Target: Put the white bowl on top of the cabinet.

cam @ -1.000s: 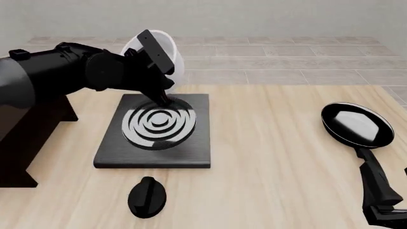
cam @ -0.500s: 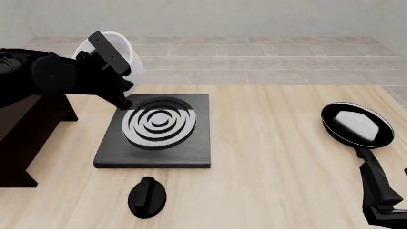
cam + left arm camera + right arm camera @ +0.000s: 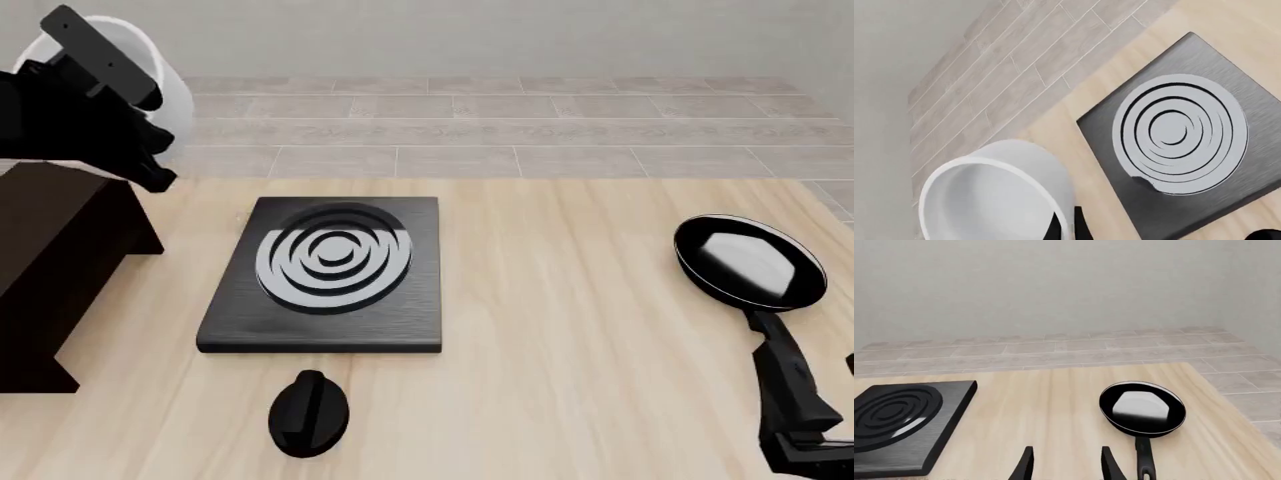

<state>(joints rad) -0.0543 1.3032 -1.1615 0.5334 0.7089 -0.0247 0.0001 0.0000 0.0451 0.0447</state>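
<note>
Bowl [image 3: 140, 60] rides high, rim pinched in the left claw [image 3: 114, 75], lifted to clear the cabinet [image 3: 54, 250] top; right claw [image 3: 1064, 462] idles spread.

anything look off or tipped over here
Only the white bowl: the left gripper holds it by the rim, tipped on its side above the cabinet. Frying pan and stove plate sit flat.

The stove plate [image 3: 324, 280] occupies the table's [image 3: 561, 340] middle-left. Left of it rises the cabinet [image 3: 54, 260], its top shadowed by the left gripper [image 3: 134, 110] holding the white bowl [image 3: 140, 60]. In front of the plate lies a black knob [image 3: 308, 412]. Far right of it sits the frying pan [image 3: 747, 262], with bare tabletop between.
</note>
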